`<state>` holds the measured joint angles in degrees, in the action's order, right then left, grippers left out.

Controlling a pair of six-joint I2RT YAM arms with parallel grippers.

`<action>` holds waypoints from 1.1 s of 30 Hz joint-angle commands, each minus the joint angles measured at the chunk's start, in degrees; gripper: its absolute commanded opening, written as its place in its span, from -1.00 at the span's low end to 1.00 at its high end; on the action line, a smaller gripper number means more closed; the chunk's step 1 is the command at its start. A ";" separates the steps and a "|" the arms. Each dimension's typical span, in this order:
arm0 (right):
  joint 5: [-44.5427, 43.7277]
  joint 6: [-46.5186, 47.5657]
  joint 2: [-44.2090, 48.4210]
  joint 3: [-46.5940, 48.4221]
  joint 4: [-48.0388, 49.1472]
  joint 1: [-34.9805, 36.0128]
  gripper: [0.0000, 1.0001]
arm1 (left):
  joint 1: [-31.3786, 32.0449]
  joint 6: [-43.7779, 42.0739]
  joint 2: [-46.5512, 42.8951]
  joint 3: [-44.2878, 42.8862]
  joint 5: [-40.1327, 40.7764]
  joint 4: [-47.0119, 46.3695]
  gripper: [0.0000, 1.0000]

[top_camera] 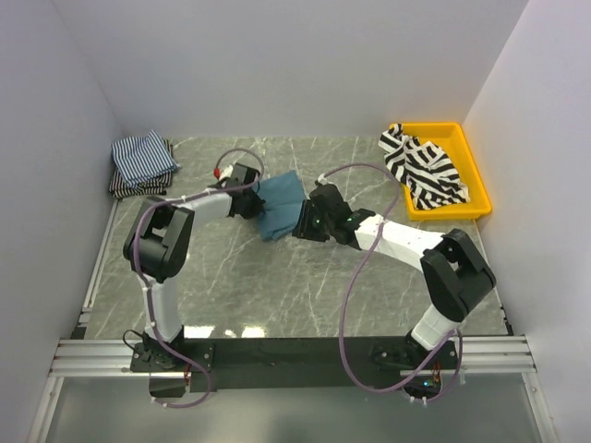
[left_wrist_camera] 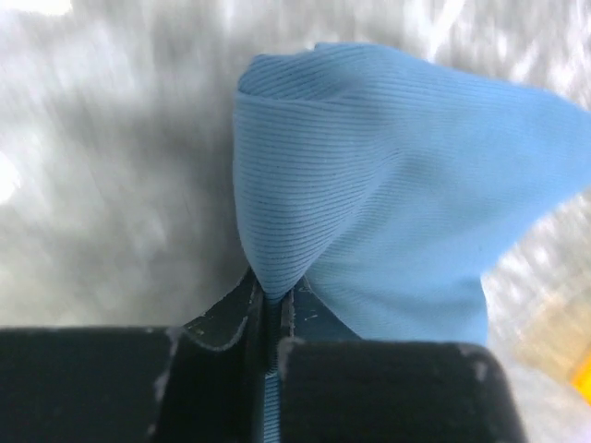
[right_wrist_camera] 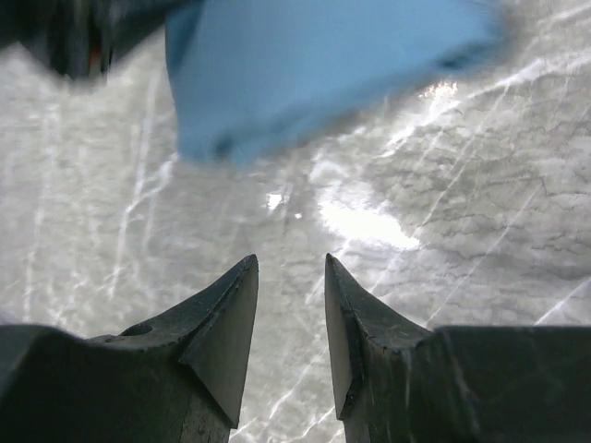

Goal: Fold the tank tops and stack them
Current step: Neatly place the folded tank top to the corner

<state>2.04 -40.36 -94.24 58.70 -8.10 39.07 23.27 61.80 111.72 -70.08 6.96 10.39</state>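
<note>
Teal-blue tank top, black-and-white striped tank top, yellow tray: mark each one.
teal-blue tank top [top_camera: 280, 205], top external view, middle of the cloth.
black-and-white striped tank top [top_camera: 427, 171], top external view, middle of the bunched cloth.
yellow tray [top_camera: 443, 134], top external view, bare floor at its far end.

Left arm [top_camera: 166, 295]: white tubular links joined by bulky, rounded black joint housings.
Right arm [top_camera: 397, 238]: the same build, white links and black joints.
Cables [top_camera: 343, 318]: mauve-grey, one loose loop along each arm, fixed with small white clips.
Bases [top_camera: 152, 355]: black blocks with small coloured lights beside them.
Left gripper [left_wrist_camera: 270, 293]: matte black body and fingers, edges scuffed pale grey; a red-and-white spot near the wrist in the top view.
Right gripper [right_wrist_camera: 290, 268]: black fingers tapering to pointed wedge tips, inner faces dull grey, a round recess in one finger.
</note>
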 commanded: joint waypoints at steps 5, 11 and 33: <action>2.17 1.86 7.05 -0.07 -1.30 -0.05 -0.16 | -7.44 -24.94 12.44 -20.07 8.07 17.71 -0.99; 3.93 3.36 8.02 0.80 -4.20 0.48 -0.17 | -13.24 -33.22 18.26 -35.37 8.24 23.44 -0.99; 10.35 6.78 4.33 4.85 -5.61 0.57 -0.19 | -26.60 -44.49 25.74 -65.78 14.13 30.30 -0.99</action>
<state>10.68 -34.79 -88.84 60.80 -14.87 39.38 -2.81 18.96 138.58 -132.25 21.26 42.06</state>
